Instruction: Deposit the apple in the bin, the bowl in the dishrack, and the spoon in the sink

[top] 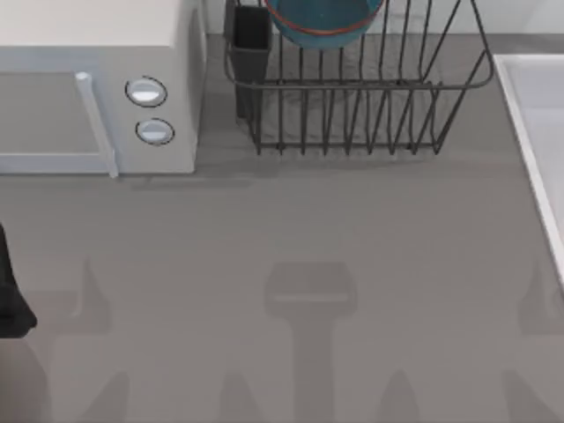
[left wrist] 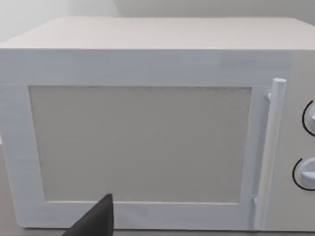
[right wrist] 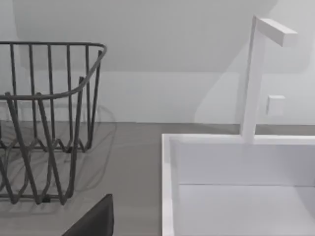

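The wide round blue-glazed bowl [top: 324,19] with its thin reddish-brown rim sits inside the large dark metal wire dishrack [top: 357,106], at the far edge of the desk and partly cut off by the top view's border. The dishrack stands at the desk's far edge, a little right of the middle, its upright tines rising in a row along its near side, and a black rectangular utensil cup [top: 250,55] is fixed at its left corner. From my right wrist view I see the same rack's curved end wires [right wrist: 49,118] standing on the grey desk [top: 291,264], just beside the pale grey-white sink [right wrist: 236,187], whose straight raised white rim runs along the desk's right edge [top: 529,132]; a white square-sectioned tap [right wrist: 256,78] rises behind the basin. To the left of the rack, at the desk's far left corner, stands a white box-shaped microwave [top: 88,97] with two round knobs and a vertical bar handle; my left wrist view faces its door [left wrist: 140,142] squarely. A dark part of my left arm [top: 11,291] shows at the desk's left edge. Of my left tool and my right tool I cannot tell whether they are wide or narrow.
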### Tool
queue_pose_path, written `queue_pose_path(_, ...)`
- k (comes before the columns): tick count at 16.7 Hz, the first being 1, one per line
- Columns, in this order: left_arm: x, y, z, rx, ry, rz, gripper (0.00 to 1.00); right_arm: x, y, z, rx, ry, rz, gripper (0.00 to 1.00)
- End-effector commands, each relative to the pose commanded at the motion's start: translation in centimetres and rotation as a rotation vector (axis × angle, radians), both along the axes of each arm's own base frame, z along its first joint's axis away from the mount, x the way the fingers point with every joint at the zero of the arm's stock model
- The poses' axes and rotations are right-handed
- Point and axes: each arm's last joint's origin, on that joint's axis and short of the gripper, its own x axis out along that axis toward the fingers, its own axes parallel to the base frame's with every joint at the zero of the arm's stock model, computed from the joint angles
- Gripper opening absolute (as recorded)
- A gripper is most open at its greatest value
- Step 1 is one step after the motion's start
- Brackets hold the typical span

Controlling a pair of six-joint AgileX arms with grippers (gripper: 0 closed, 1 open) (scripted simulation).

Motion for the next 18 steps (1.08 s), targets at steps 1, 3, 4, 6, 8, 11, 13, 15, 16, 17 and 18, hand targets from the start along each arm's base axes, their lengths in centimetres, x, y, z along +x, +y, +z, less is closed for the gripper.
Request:
queue_pose_path(1,0.0,0.0,0.0,0.000,0.000,0.000,1.00,0.0,-0.1,0.3,-0.021,0.023,-0.006,1.00)
queue_pose_path(3,0.0,0.0,0.0,0.000,0.000,0.000,1.00,0.2,-0.3,1.1,-0.092,0.104,-0.026,1.00)
queue_pose_path(4,0.0,0.0,0.0,0.000,0.000,0.000,1.00,0.4,-0.5,1.5,-0.140,0.163,-0.035,1.00)
queue_pose_path(6,0.0,0.0,0.0,0.000,0.000,0.000,1.00,1.0,-1.0,2.5,-0.254,0.321,-0.044,1.00)
queue_pose_path(8,0.0,0.0,0.0,0.000,0.000,0.000,1.00,2.1,-1.7,3.1,-0.374,0.525,-0.023,1.00)
queue_pose_path(11,0.0,0.0,0.0,0.000,0.000,0.000,1.00,4.3,-3.2,3.5,-0.529,0.859,0.083,1.00)
queue_pose_path(13,0.0,0.0,0.0,0.000,0.000,0.000,1.00,5.8,-4.3,3.6,-0.596,1.052,0.192,1.00)
queue_pose_path(15,0.0,0.0,0.0,0.000,0.000,0.000,1.00,7.2,-5.5,3.6,-0.635,1.204,0.313,1.00)
queue_pose_path(16,0.0,0.0,0.0,0.000,0.000,0.000,1.00,7.8,-6.1,3.6,-0.647,1.265,0.375,1.00)
queue_pose_path(17,0.0,0.0,0.0,0.000,0.000,0.000,1.00,8.4,-6.7,3.5,-0.654,1.316,0.436,1.00)
queue_pose_path(18,0.0,0.0,0.0,0.000,0.000,0.000,1.00,9.0,-7.2,3.4,-0.658,1.358,0.494,1.00)
